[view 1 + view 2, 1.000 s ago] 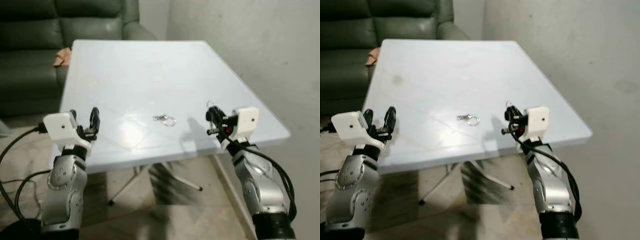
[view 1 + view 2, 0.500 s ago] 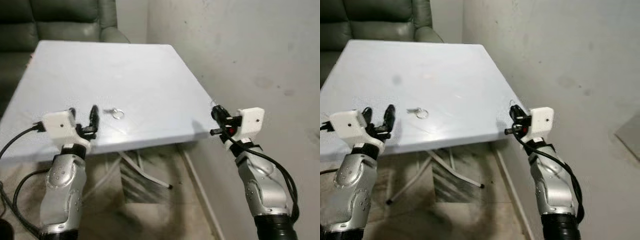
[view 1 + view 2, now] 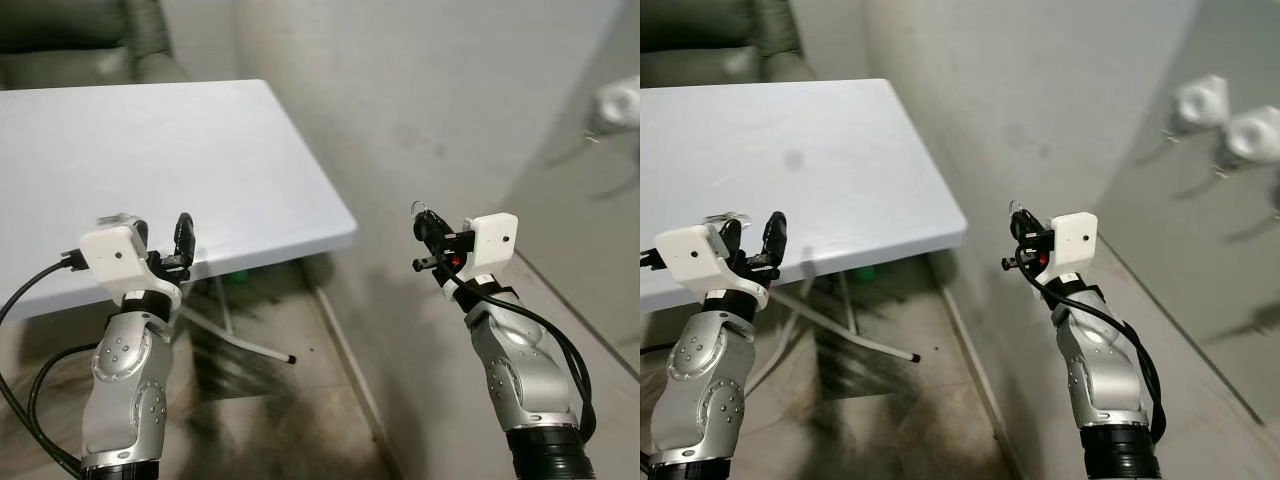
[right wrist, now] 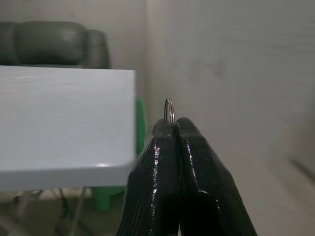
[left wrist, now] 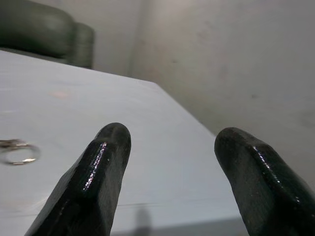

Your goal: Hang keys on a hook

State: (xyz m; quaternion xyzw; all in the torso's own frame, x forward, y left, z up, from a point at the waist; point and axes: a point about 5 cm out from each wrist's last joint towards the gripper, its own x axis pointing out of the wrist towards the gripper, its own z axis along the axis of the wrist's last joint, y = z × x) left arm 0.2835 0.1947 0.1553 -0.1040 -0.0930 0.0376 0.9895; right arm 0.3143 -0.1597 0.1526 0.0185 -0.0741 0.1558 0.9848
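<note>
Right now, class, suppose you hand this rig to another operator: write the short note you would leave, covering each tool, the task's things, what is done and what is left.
Right tool: shut on a key ring, held up in the air past the table's corner, near the wall.
Left tool: open, holding nothing, over the table's near edge.
A second ring with keys lies on the table beside the left tool.
Two blurred pale wall fittings, possibly the hooks, sit up to the right.
Done: one ring picked up.
Left: carry it to a hook and hang it.

Left tool [image 3: 166, 241] spread wide; right tool [image 4: 172, 129] pinched tight, both arms raised.
</note>
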